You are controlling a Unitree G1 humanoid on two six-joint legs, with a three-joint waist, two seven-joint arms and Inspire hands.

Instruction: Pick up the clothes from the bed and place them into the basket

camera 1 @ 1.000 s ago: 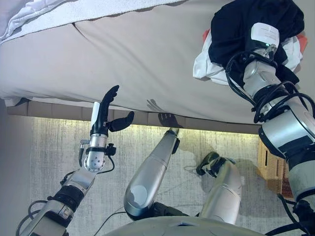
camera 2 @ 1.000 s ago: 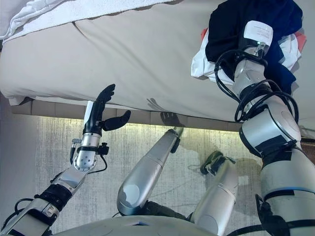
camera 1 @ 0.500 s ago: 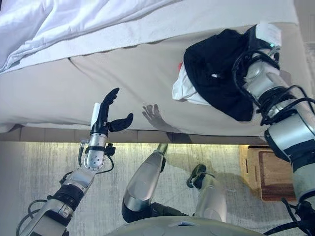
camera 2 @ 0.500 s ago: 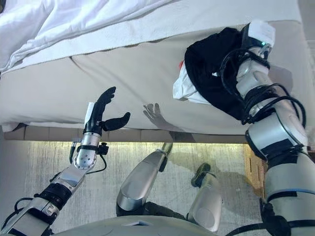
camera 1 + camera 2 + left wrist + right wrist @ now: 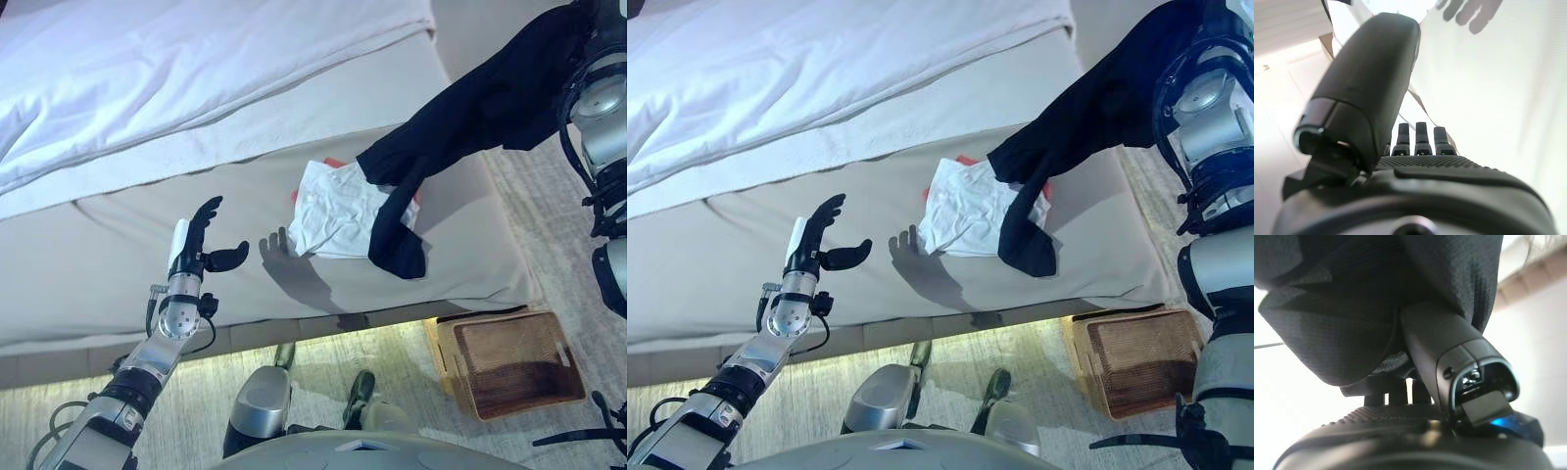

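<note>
My right hand (image 5: 1442, 345) is shut on a black garment (image 5: 470, 108) and holds it up at the far right, above the bed's corner. The garment hangs stretched down and left, and its lower end (image 5: 397, 250) still touches the bed (image 5: 108, 235). A crumpled white garment (image 5: 333, 215) lies on the beige sheet with a red piece (image 5: 333, 163) showing under it. My left hand (image 5: 193, 257) is open and empty, raised in front of the bed's near edge, left of the white garment. A brown wicker basket (image 5: 514, 360) stands on the floor by the bed's corner, below my right arm.
A white duvet (image 5: 196, 69) covers the far part of the bed. A grey patterned rug (image 5: 411, 362) lies under the basket and along the bed's near side.
The camera has shifted. My right hand has lifted the black garment up and to the right off the pile, uncovering the white garment. My left hand has stayed open.
</note>
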